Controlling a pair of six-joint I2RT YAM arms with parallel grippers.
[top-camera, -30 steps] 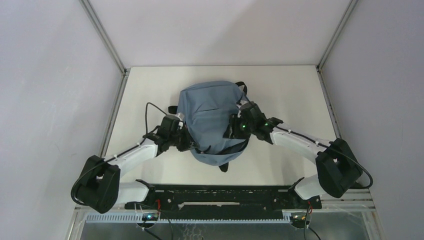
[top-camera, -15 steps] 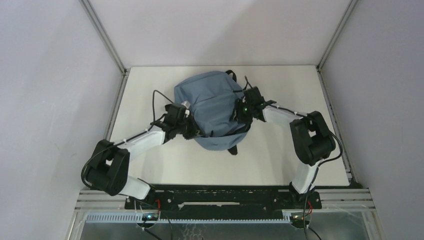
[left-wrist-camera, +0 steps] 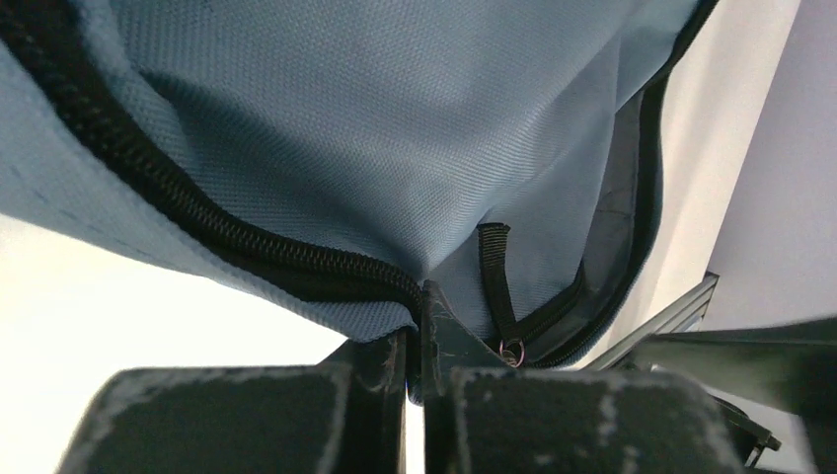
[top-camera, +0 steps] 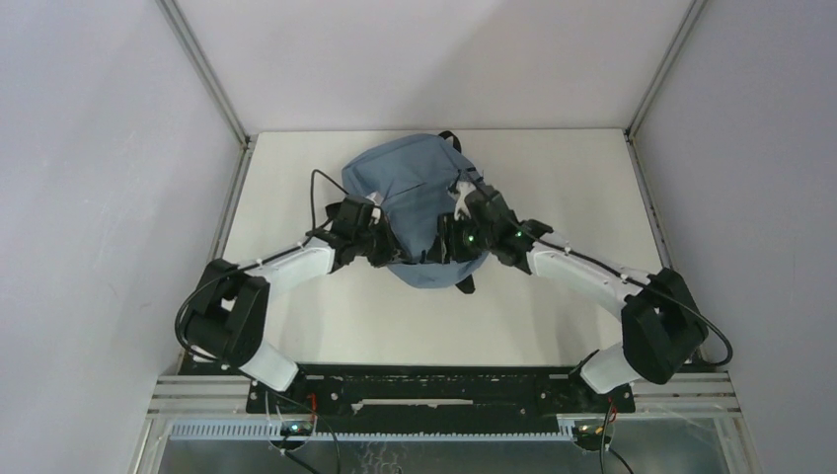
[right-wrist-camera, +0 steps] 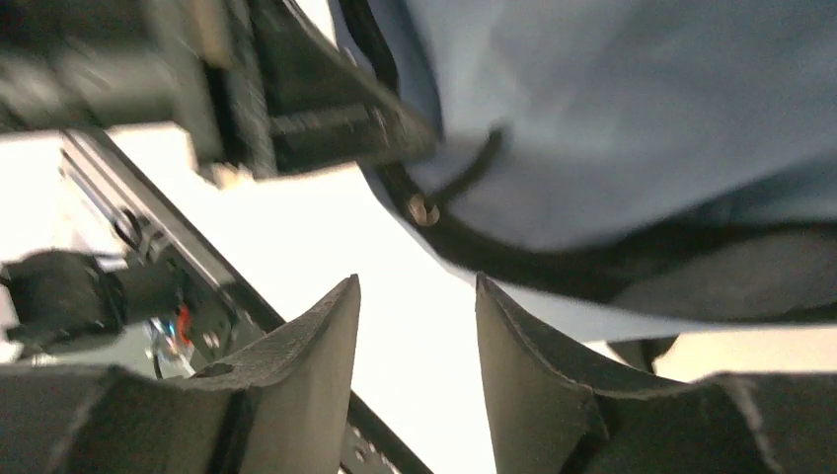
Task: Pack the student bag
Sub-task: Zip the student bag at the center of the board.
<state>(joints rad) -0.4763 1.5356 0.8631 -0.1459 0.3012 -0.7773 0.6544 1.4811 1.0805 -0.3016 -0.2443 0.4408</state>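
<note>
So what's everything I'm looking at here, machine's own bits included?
soft grey-blue fabric backpack: one, grey-blue, mid-table between the arms
black zipper: two stretches seen, black, along the backpack's seams
black pull strap with metal ring: one, black, beside a zipper
white table: one, white, under the backpack
left gripper: one, black, shut on the backpack's fabric edge
right gripper: one, black, open, empty, by the backpack

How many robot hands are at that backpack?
2. The left hand pinches the student bag at its left edge; the right hand hangs open by its right side.
</note>
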